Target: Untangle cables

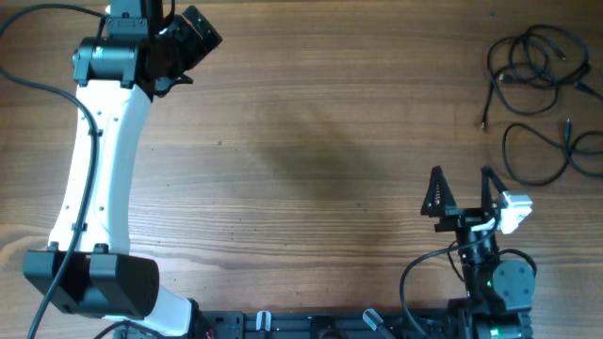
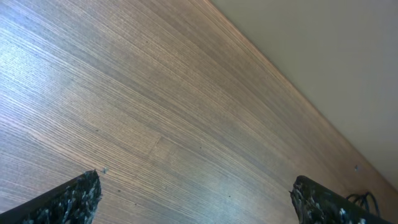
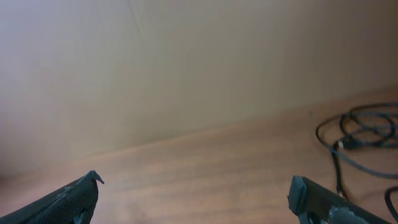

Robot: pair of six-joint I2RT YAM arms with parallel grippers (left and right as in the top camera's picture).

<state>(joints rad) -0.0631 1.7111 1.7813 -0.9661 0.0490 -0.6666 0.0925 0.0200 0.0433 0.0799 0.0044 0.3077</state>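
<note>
Two bunches of thin black cables (image 1: 539,71) lie at the far right of the counter (image 1: 311,141), up by its back corner. One is a tangled knot of overlapping loops with small plug ends poking out. The other is a looser single loop just in front of it, running off the right edge of the overhead view. Nothing touches either bunch. Closest is the right pincer (image 1: 464,193), down near its own base and short of that loose loop, jaws spread wide with only bare wood between them. The right wrist camera shows the same: both jaws sit in the bottom corners, far apart and gripping nothing. The cables show ahead at the right edge, dark loops lying flat on the wood below a pale wall (image 3: 186,62). Over on the other side, the left pincer (image 2: 199,208) is well apart from all this, up at the far left corner of the counter at the end of its long white arm (image 1: 94,169). Its wrist view shows the jaws wide open too, empty, looking across plain wood grain. A sliver of black loops peeks out just beside the right-hand jaw at the bottom right.
</note>
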